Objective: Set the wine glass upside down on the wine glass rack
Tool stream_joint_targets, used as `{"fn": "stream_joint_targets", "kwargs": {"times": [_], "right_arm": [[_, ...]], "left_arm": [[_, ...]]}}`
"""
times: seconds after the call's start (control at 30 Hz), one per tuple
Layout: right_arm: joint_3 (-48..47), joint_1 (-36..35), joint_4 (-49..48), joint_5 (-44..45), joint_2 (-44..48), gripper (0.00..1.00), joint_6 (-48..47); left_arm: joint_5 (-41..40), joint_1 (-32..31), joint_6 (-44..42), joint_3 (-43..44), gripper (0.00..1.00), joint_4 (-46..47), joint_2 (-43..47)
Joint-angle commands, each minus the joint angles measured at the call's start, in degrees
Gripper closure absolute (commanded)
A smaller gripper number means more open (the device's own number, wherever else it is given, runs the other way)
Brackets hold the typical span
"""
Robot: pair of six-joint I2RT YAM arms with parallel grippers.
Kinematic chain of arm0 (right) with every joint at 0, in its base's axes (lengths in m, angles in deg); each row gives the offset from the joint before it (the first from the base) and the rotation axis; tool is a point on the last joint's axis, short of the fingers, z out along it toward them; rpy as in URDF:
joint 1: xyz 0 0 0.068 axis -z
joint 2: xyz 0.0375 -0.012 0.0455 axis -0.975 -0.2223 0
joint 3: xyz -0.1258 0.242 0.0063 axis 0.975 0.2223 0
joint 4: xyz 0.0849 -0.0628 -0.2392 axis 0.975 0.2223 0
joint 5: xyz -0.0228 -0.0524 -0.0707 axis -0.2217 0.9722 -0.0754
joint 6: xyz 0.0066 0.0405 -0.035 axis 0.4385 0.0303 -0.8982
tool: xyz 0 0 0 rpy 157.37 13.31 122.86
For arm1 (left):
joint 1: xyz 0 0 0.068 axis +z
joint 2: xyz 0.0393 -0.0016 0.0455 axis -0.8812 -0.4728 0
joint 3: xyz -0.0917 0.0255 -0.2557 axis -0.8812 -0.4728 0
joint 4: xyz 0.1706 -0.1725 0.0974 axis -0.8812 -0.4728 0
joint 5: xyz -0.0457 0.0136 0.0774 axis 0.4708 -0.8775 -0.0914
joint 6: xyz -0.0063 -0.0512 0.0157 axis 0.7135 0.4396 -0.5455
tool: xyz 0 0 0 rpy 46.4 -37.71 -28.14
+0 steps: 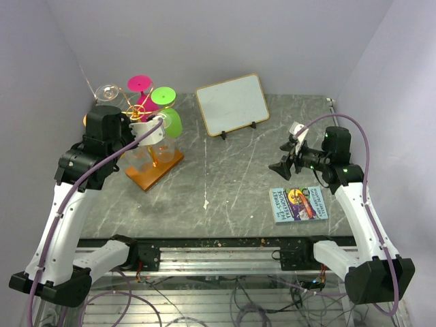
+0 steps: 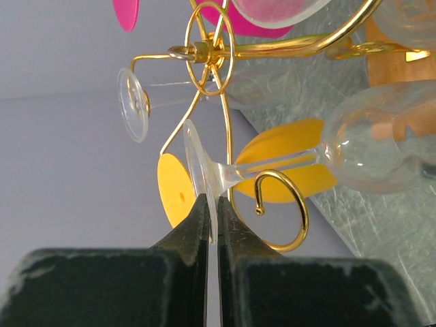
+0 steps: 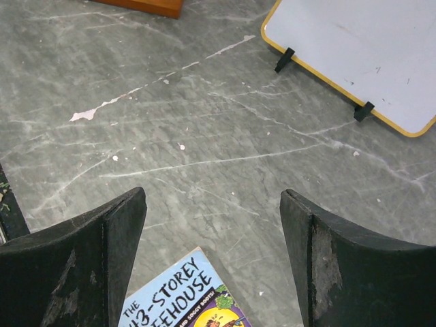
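My left gripper is shut on the thin round foot of a clear wine glass. The stem runs off to the right and the bowl is out at the right edge. It crosses just above a curled gold arm of the wine glass rack. From above, the left gripper is at the rack, over its wooden base. My right gripper hangs open over bare table, nothing between its fingers.
Other glasses hang on the rack, with pink, green, yellow and clear feet. A small whiteboard stands at the back centre. A blue book lies under the right gripper.
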Motion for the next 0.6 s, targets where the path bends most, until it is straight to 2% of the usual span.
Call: {"fn": "stream_joint_targets", "kwargs": {"times": [0.0,0.57], "right_arm": [[0.68,0.32,-0.41,-0.44,0.26,0.21,-0.44],[0.94,0.28,-0.63,-0.48,0.19,0.2,-0.37]], "left_arm": [[-4.04,0.05,0.21,0.01,0.93,3.05,0.51],[-4.72,0.05,1.16,-0.9,0.93,1.6,2.31]]}}
